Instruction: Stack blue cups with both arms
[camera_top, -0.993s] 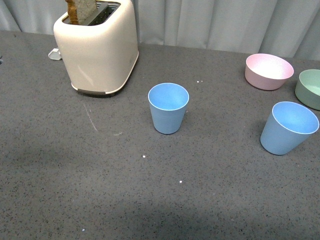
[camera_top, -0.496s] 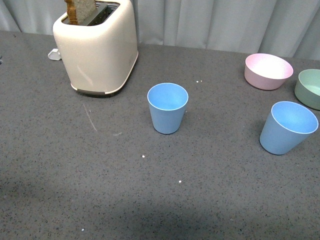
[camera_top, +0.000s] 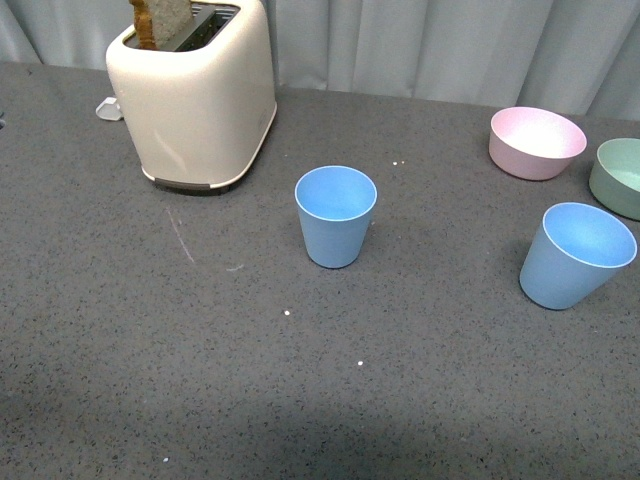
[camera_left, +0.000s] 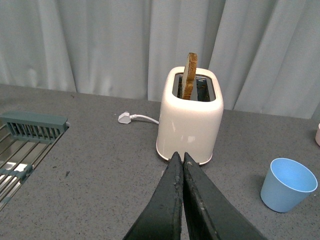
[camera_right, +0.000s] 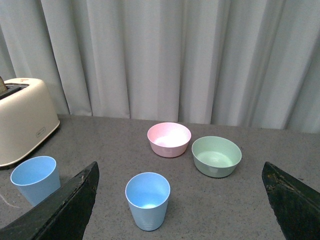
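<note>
Front view: nothing stacked yet. Centre cup (camera_top: 336, 215) upright mid-counter (camera_top: 150, 350), near the toaster (camera_top: 195, 95). Right cup (camera_top: 578, 255) well apart from it, also upright, near the green bowl (camera_top: 620, 175) and pink bowl (camera_top: 537, 142). No arm visible here.

Left wrist view: left hand (camera_left: 179, 156) pinched fully closed, holding nothing, pointing at the toaster.

Right wrist view: right hand (camera_right: 180, 167) spread wide, empty, right cup ahead of it.

Probably the approach step. Next move calls for opening the left hand, closing each hand around its cup, then lifting one and lowering it squarely into the other.
</note>
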